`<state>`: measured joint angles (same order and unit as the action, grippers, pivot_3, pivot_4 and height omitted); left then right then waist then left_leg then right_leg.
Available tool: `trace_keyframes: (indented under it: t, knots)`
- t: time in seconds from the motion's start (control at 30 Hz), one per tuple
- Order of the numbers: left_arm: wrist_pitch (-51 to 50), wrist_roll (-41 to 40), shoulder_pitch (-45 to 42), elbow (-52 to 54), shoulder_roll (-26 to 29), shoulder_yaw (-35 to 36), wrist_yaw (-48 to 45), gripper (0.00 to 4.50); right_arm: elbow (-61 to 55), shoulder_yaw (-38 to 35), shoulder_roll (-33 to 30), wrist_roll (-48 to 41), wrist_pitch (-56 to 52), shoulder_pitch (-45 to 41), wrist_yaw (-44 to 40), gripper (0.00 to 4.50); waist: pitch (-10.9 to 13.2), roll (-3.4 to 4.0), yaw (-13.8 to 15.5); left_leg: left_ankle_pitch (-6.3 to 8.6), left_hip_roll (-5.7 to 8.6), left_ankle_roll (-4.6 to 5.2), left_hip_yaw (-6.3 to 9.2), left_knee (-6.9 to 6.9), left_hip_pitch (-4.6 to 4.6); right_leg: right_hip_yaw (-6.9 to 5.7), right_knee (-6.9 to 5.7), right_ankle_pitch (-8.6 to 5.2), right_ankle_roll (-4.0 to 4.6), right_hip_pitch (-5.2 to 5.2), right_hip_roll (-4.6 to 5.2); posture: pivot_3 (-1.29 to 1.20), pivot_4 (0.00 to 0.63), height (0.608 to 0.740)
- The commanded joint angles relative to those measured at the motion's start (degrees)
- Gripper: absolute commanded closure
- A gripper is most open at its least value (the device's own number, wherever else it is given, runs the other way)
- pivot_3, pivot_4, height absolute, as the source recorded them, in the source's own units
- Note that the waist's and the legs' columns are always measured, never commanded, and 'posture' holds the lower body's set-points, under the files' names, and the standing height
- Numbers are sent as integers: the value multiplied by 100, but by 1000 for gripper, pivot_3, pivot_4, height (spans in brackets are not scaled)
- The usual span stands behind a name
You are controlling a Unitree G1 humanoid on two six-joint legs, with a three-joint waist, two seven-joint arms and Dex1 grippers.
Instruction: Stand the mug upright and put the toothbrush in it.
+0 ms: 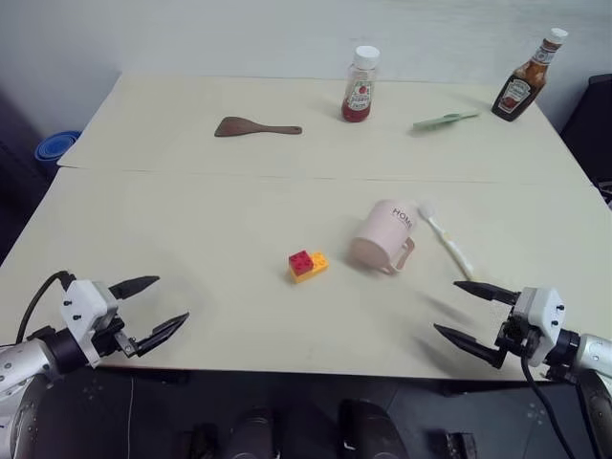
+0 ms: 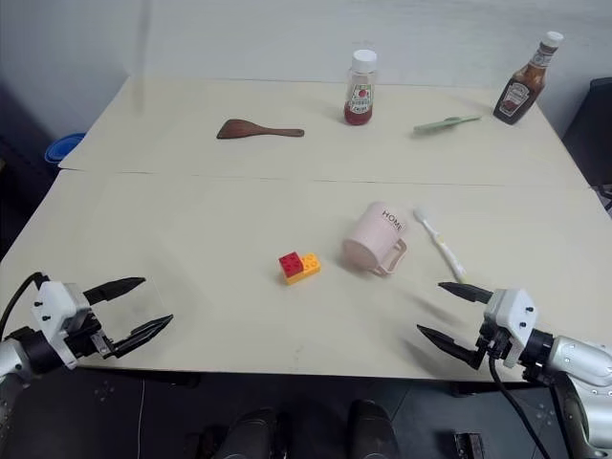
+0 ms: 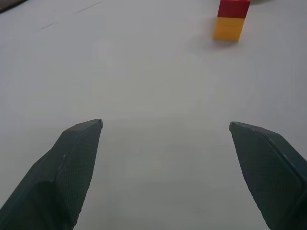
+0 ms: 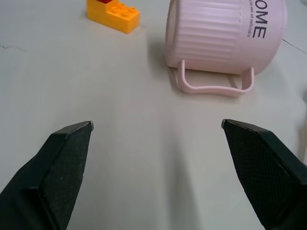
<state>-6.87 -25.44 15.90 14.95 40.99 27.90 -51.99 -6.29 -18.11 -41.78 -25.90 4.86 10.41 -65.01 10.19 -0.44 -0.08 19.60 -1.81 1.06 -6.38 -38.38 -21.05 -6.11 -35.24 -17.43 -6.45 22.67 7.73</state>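
Left eye view: the mug (image 1: 382, 238) lies on its side near the middle of the table (image 1: 191, 220), handle towards me and resting on the tabletop, base end facing me, the mouth turned away so I cannot see inside it.
Toothbrush: the toothbrush (image 1: 448, 243) lies flat on the table just beside the mug, on my right side of it, bristle head at the far end; I cannot tell whether it touches the mug.
Left gripper: my left gripper (image 1: 148, 308) hovers over the near left edge of the table, fingers spread wide, holding nothing, well apart from the mug.
Right gripper: my right gripper (image 1: 470, 314) hovers over the near right edge, fingers spread wide and empty; in the right wrist view the mug's handle and the "HOME" lettering sit ahead and off to the right, not yet reached.
Done: nothing, as far as I can judge; the mug is not upright and the toothbrush is outside it.
Left: stand the mug up, then pick up the toothbrush and drop it into the mug.
Nearest hand: my right, I judge, since both things lie on its side.
Bystanders: the block (image 1: 308, 264) sits near the mug on my left; the spatula (image 1: 254, 127), two bottles (image 1: 360, 86) and a green utensil (image 1: 445, 120) stand well apart at the far side.
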Motion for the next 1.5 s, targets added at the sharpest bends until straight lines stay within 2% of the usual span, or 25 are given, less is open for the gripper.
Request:
trace_keyframes:
  t: [0.03, 0.37, 0.47, 0.57, 0.7, 0.87, 1.0, 1.07, 1.13, 1.23, 1.37, 1.5]
  knots:
    - [274, 151, 59, 45, 12, 12, -20, 0, -21, -33, 56, -16, 176, -10, 13, 12, 0, 0, 0, 0, 0, 0, 0, 0, 0, 0, 0, 0, 0, 0, 0, 0, 150, 740]
    - [186, -32, 219, 20, 22, 15, -159, 0, -265, 258, 184, -176, 69, -136, -19, 12, 0, 0, -3, 0, -2, 0, 2, -14, 0, 1, -8, 0, 0, 0, 1, 0, 150, 740]
    - [64, -144, 299, -24, 77, 324, -118, 0, -504, 400, 190, -301, -135, -222, -18, 12, 0, 0, -3, 2, -2, 1, 2, -19, -2, 2, -15, 0, 0, 0, 2, 0, 150, 740]
    - [-617, -431, 714, -250, 446, 662, -554, 0, -954, 447, 514, -939, -90, -421, -125, 12, 0, 0, -21, 7, -9, -2, 7, -29, -3, 0, -19, -2, 3, 0, -3, 0, 150, 740]
    - [-1573, -538, 895, -653, 944, 837, -664, 0, -1468, 660, 688, -1275, -196, -550, -207, 12, 1, 2, -20, 14, -18, -8, 4, -31, 0, -2, -25, -9, 16, 3, -10, 0, 150, 740]
    - [-2831, -1062, 255, 101, 1380, 562, -471, 0, -1501, 785, 763, -1045, 135, -730, -337, 12, 3, -2, 86, 30, -14, 1, 21, -63, -12, -4, -27, -9, 16, -4, 0, 0, 150, 740]
    - [-2922, -1079, -1075, 613, 1202, -386, -99, 0, -1251, 704, 713, -962, 320, -698, -443, 12, 1, 1, 125, 33, -1, -1, 35, -64, -10, 13, -27, -9, 16, -14, 38, 0, 150, 740]
    - [-2789, -693, -2278, 523, 738, -1493, 79, 0, -953, 560, 638, -887, 452, -616, -551, 12, -1, 23, 53, 34, -6, -6, 29, -62, -12, 5, -31, -9, 16, -11, 18, 0, 150, 740]
    - [-2634, -233, -3224, 161, 192, -2413, 208, 0, -700, 411, 606, -840, 576, -497, -619, 12, 0, 23, 192, 28, 1, 0, 22, -81, -14, -9, -40, -6, 9, -15, -13, 0, 150, 740]
    - [-2363, 255, -3924, -434, -399, -3200, 235, 0, -539, 328, 613, -783, 688, -396, -611, 12, -8, 11, 147, 20, 17, 9, 8, -83, -11, 5, -37, 5, -11, -19, -15, 0, 150, 740]
    - [-2255, 619, -4477, -1102, -1011, -3735, 349, 0, -562, 348, 653, -714, 708, -364, -496, 12, -6, 9, 52, 24, 11, 2, -17, -80, -6, 9, -35, 3, -9, -6, -32, 0, 150, 740]
    - [-1981, 1084, -4728, -1628, -1384, -4182, 413, 0, -613, 368, 706, -692, 722, -304, -384, 12, -7, 8, 61, 21, 9, -2, -15, -81, -5, 10, -36, 3, -9, -6, -33, 0, 150, 740]
